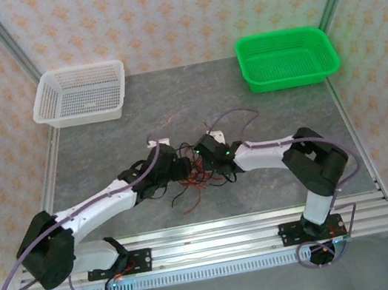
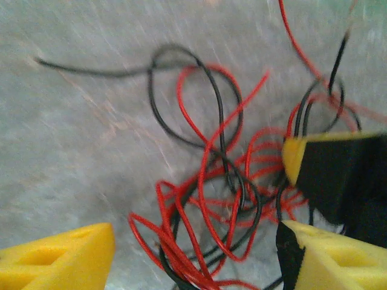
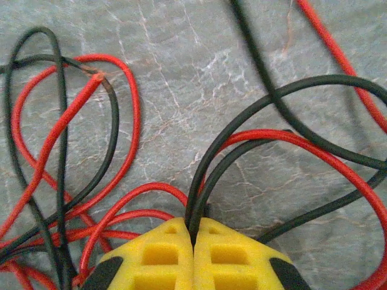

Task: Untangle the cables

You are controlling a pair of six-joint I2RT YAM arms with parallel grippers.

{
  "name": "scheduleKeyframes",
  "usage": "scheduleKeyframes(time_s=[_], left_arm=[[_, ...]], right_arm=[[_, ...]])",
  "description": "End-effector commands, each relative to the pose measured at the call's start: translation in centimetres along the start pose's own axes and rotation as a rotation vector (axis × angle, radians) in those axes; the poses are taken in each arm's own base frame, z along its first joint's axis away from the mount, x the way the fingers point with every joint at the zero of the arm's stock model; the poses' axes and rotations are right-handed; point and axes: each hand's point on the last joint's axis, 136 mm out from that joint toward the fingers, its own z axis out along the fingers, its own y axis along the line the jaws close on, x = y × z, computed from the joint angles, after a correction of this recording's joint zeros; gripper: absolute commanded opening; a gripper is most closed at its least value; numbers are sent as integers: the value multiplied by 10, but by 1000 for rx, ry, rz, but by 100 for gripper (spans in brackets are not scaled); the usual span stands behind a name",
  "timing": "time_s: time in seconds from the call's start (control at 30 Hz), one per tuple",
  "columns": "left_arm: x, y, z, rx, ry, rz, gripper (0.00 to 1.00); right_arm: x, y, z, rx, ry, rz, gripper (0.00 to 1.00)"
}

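Right gripper (image 3: 193,244) pinches black strands of the cables (image 3: 272,134), their ends cut off from sight. Thin red and black loops lie tangled on the table (image 1: 174,115) between the arms; left gripper (image 2: 193,266) hangs spread above, blurred.

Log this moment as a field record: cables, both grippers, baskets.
cables: red and black wires in one tangle, mid table
left gripper: open, over the tangle, holding nothing
right gripper: shut on black strands of the cables
white basket: far left corner of the table
green basket: far right corner of the table
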Motion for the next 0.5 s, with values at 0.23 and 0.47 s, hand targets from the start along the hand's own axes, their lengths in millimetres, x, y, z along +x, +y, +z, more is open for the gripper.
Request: scheduleKeyframes(time_s=[0.23, 0.47], left_arm=[[50, 12, 41, -21, 113, -84, 71], [93, 55, 60, -160, 192, -80, 67]], right_arm=[[-40, -10, -44, -65, -281, -22, 0], [-28, -45, -44, 35, -287, 81, 0]])
